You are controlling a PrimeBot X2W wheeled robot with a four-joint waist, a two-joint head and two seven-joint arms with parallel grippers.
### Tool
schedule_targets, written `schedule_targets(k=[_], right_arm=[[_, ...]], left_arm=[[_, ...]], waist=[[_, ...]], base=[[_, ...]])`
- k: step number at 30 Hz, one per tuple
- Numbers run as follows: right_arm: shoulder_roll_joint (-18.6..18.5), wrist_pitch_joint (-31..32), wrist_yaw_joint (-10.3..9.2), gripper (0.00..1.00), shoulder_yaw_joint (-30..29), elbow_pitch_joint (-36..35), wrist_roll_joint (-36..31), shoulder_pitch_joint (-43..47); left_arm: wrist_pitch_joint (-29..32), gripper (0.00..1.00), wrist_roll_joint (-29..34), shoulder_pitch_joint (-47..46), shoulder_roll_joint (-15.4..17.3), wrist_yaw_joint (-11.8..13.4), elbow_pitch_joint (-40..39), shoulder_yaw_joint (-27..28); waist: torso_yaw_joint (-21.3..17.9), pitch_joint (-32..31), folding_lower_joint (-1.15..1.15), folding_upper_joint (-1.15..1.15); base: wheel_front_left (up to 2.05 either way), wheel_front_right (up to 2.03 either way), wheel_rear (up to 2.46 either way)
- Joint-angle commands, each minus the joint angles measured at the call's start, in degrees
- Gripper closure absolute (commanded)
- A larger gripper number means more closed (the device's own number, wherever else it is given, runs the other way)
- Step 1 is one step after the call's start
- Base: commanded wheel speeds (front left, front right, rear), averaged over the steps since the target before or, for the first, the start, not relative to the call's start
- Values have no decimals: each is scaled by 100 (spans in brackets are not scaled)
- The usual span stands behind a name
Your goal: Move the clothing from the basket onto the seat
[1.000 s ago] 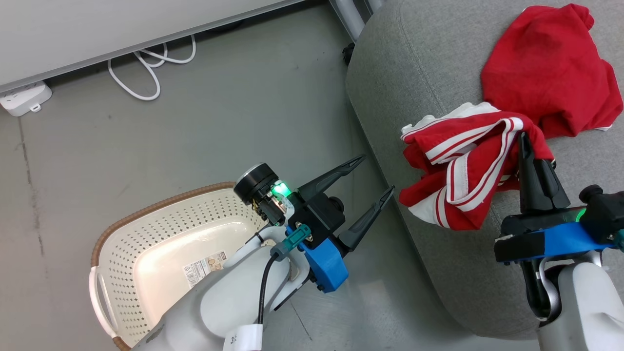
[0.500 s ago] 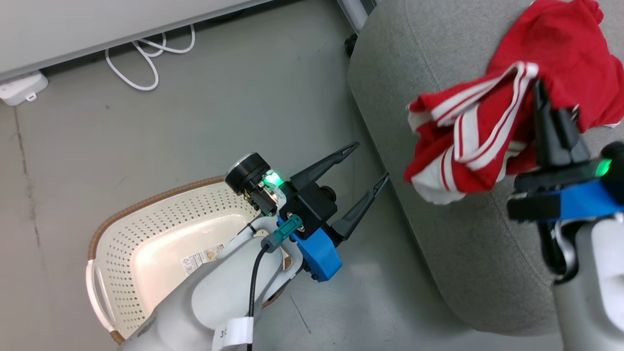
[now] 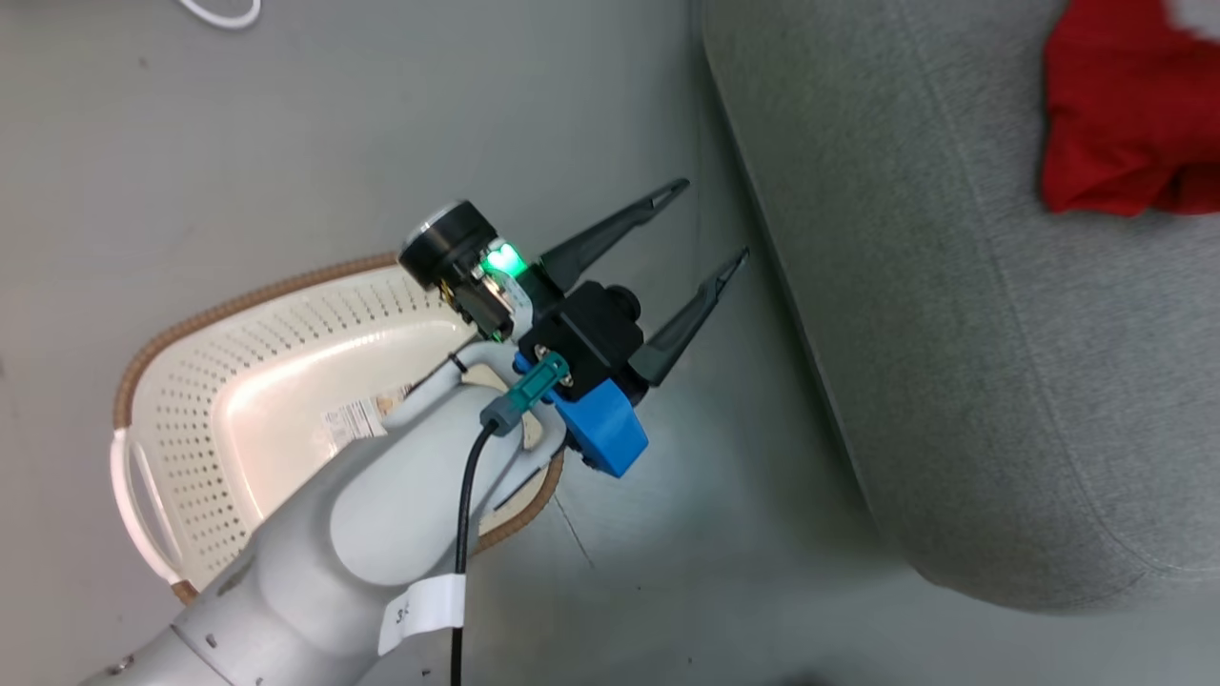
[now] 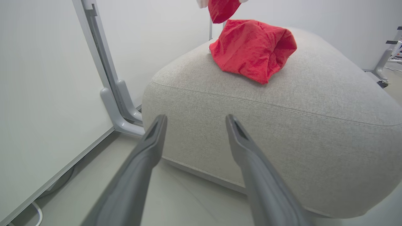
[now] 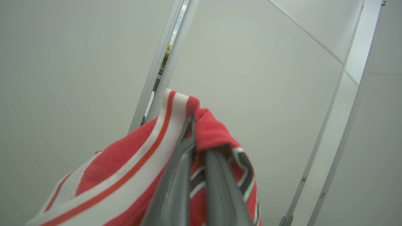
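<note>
The left pincer [image 3: 710, 219] is being held with its two dark fingers spread well apart, and nothing is being gripped between them. The cream perforated laundry basket [image 3: 238, 295] is lying on the floor [image 3: 286, 143] behind this pincer, partly covered by the pale forearm [image 3: 381, 505]. Its inner bottom and a printed label [image 3: 355, 419] are showing.

The grey upholstered seat [image 3: 953, 333] is standing near, directly ahead of the left fingertips; whether it is being touched cannot be told. A plain red garment [image 4: 251, 50] is lying crumpled on the seat's top, ahead of and above the left pincer and well apart from it.

The right pincer [image 5: 198, 141] is being held with its fingers brought together, clamped on the striped red jersey [image 5: 141, 157]. The fabric is draping over the fingertips, with a white band and red stripe to their left and black-and-white bands to their right. Pale wall panels [image 5: 251, 62] are showing beyond. In the left wrist view, a hanging part of this jersey [image 4: 221, 9] is being seen just above the plain red garment.
</note>
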Motion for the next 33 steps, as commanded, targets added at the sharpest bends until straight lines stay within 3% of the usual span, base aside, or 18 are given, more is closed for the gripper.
schedule_targets(k=[1, 6, 9, 18, 30, 31, 32, 33], right_arm=[[-143, -3, 1, 100, -261, 98, 74, -198], [-611, -3, 1, 100, -905, 536, 110, -481], [-685, -4, 1, 100, -1213, 802, 130, -429], [-116, -3, 1, 100, -1313, 1591, -91, 168], [299, -3, 1, 100, -1059, 2212, -39, 409], [310, -3, 1, 85, -1091, 2210, -23, 413], [332, -3, 1, 50, -1117, 2205, -27, 447], [365, -3, 0, 0, -1152, 2190, -13, 484]], left_arm=[[41, 0, 56, -160, 79, 27, -67, 40], [142, 0, 140, -419, 189, 57, -282, 68], [193, 0, 176, -521, 251, 59, -371, 58], [321, 0, 191, -560, 484, 107, -611, 26], [373, 0, 149, -531, 536, 138, -694, -47], [362, 0, 138, -523, 532, 146, -684, -54], [342, 0, 130, -505, 524, 154, -673, -61], [311, 0, 115, -490, 506, 157, -662, -64]], waist=[[44, 445, -1, 0], [85, 964, -1, 0], [91, 1194, -1, 0], [-9, 1459, -1, 0], [-53, 1351, -1, 0], [-54, 1322, -1, 0], [-54, 1282, -1, 0], [-52, 1237, -1, 0]], base=[[0, 0, 0], [0, 0, 0], [0, 0, 0], [0, 0, 0], [0, 0, 0], [0, 0, 0], [0, 0, 0], [0, 0, 0]])
